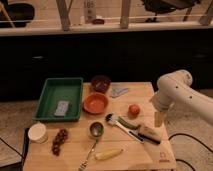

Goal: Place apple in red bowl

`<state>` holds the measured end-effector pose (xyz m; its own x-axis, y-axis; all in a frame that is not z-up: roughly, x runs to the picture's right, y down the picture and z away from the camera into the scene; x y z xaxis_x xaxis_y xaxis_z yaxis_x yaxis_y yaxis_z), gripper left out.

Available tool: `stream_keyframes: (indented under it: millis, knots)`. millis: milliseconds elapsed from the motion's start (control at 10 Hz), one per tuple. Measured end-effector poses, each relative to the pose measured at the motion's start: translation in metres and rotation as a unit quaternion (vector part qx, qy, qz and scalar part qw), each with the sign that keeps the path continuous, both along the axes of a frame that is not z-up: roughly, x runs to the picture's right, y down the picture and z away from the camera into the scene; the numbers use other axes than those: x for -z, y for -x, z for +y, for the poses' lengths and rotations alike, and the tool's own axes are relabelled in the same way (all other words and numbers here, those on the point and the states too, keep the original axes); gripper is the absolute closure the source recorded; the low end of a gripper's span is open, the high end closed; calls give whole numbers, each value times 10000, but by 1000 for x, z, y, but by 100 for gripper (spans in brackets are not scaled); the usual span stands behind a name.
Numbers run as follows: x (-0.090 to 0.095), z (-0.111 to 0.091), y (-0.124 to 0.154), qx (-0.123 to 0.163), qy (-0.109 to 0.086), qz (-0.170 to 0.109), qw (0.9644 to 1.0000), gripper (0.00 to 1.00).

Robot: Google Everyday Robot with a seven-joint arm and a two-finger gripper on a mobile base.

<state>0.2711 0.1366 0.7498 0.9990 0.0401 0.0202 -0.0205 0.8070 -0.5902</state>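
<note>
The apple (pixel 133 109) is a small round red-orange fruit on the wooden table (pixel 75 157), right of centre. The red bowl (pixel 96 103) is an empty orange-red bowl to the left of the apple, next to the green tray. My gripper (pixel 159 119) hangs from the white arm (pixel 175 90) at the table's right edge. It points down, to the right of the apple and a little nearer the front, apart from it. It holds nothing that I can see.
A dark bowl (pixel 100 83) stands behind the red bowl, beside a grey cloth (pixel 119 91). A green tray (pixel 59 97) is at the left. A white cup (pixel 37 132), grape bunch (pixel 60 140), metal scoop (pixel 95 131), yellow item (pixel 108 154) and black-handled brush (pixel 125 127) lie at the front.
</note>
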Motion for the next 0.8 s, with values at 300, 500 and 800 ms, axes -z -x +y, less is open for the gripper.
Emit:
stream_keyframes:
  millis: [300, 500, 800]
  knots:
    - [-8, 1, 0, -41, 26, -50, 10000, 20]
    - [-17, 2, 5, -66, 41, -117, 9999, 20]
    - [-30, 5, 6, -140, 60, -177, 9997, 20]
